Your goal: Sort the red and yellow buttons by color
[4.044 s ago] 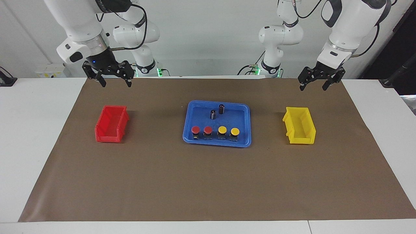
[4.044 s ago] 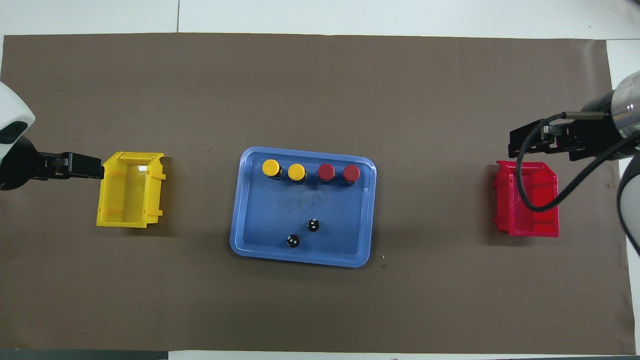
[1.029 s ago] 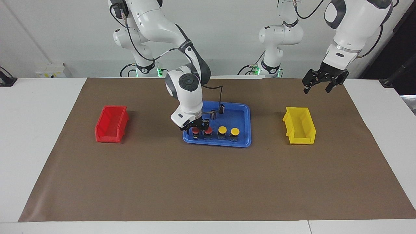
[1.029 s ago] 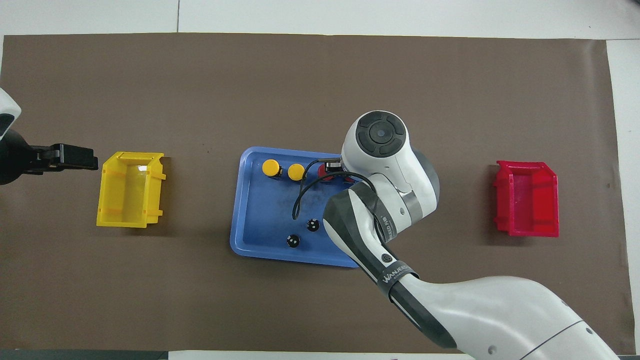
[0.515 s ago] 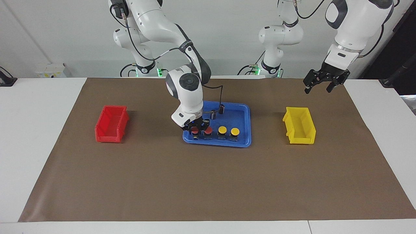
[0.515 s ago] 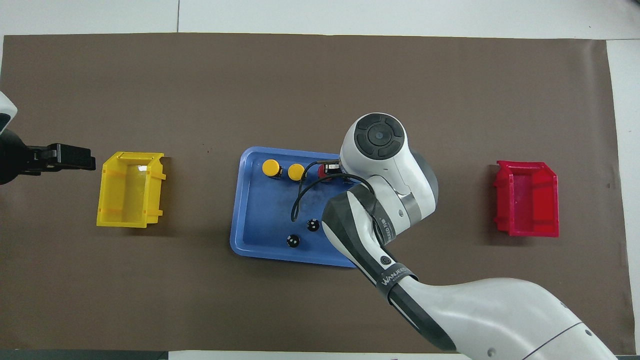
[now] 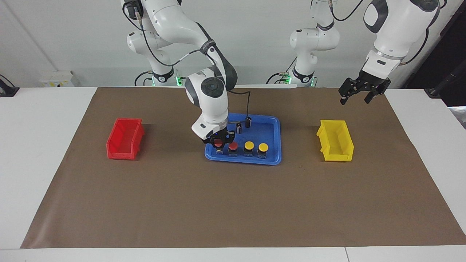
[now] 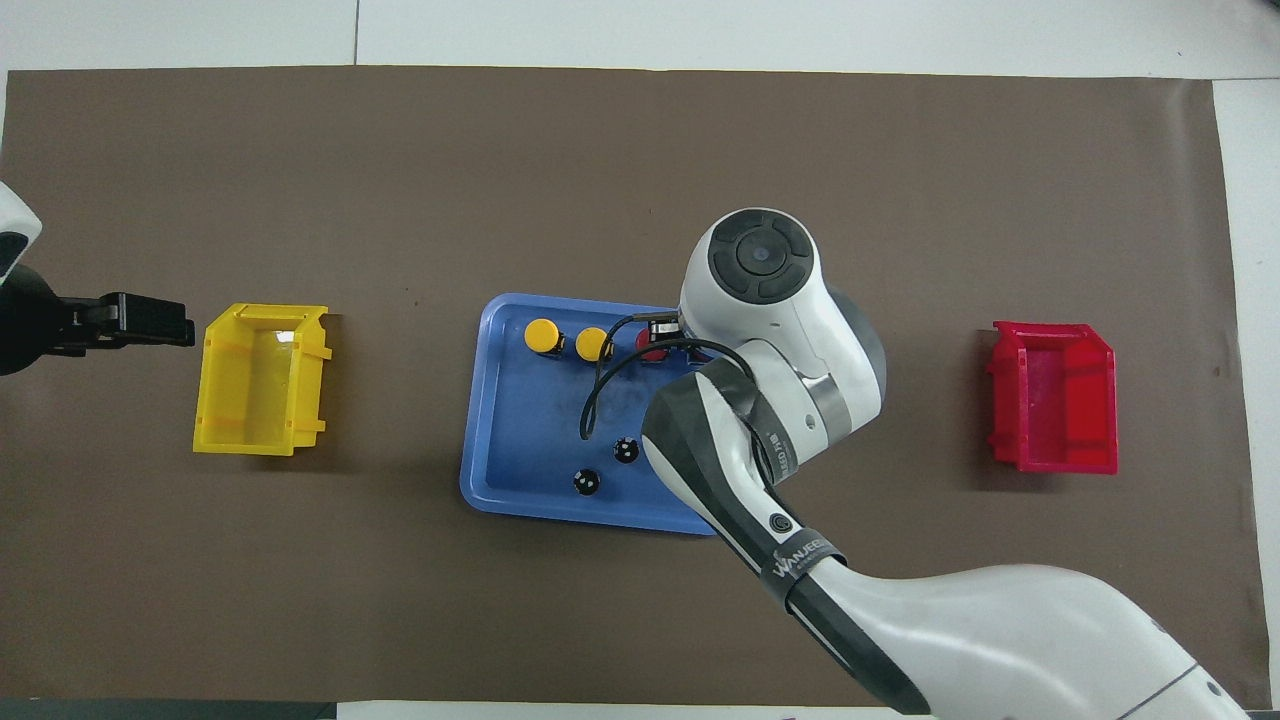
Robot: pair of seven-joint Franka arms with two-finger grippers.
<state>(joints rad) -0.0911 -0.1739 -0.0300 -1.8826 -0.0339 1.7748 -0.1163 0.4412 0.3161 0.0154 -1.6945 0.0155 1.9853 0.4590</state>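
In the blue tray point(image 7: 276, 125) at mid-table, four buttons stand in a row along the edge farther from the robots. The right gripper point(image 7: 218, 140) is pinched shut on the end red button point(image 7: 218, 144), the one toward the right arm's end; whether it has left the tray floor I cannot tell. Second red button point(image 7: 233, 146) and both yellow buttons point(image 7: 249, 145) untouched. Red bin point(image 7: 125, 138) and yellow bin point(image 7: 335, 140) hold nothing. Left gripper point(image 7: 358, 95) waits spread, over the mat near the yellow bin. Nothing sorted yet; all four remain.
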